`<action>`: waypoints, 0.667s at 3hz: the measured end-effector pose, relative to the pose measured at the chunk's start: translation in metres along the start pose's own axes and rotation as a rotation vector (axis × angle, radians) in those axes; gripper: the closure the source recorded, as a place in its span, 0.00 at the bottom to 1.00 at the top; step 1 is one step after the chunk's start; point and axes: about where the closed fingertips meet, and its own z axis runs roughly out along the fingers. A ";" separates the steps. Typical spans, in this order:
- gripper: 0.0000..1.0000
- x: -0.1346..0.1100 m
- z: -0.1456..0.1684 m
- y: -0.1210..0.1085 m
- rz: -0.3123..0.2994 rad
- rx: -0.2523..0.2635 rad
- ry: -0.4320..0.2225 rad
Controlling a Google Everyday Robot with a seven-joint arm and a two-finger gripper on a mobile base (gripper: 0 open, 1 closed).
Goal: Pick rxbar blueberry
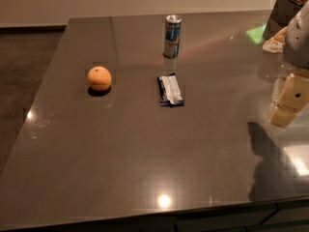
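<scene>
1. Work surface. The table (145, 168) is a dark, glossy slab that fills most of the camera view. Bright spots of light reflect off it near the front edge and at the left.

2. Target. The rxbar blueberry (171, 90) lies flat on the table, slightly right of the middle of the view. Its wrapper is dark blue with a whitish-silver centre panel. Its long axis runs roughly away from the camera. It lies apart from everything else on the table.

3. Neighbouring items. A drink can (172, 36), blue and silver, stands upright behind the bar, farther from the camera and apart from it. An orange (99, 78) rests to the left of the bar, well apart from it, with a dark patch of shade beneath.

4. My tool. My gripper (288, 105) is cream-coloured and sits at the right edge of the view, over the right side of the table and well to the right of the bar. It touches none of the three items. I cannot tell whether it is released or clenched. My arm (299, 35) is the pale grey mass above it, cut off by the edge of the view. A dark shadow (263, 153) lies on the table nearer the front edge, below the gripper in the view.

5. Background. A dark box (282, 8) sits at the far right corner of the table. Dark floor (24, 81) shows at the left.
</scene>
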 end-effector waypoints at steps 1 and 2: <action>0.00 -0.001 -0.001 0.000 0.001 0.002 -0.002; 0.00 -0.013 0.006 -0.005 0.044 -0.008 -0.007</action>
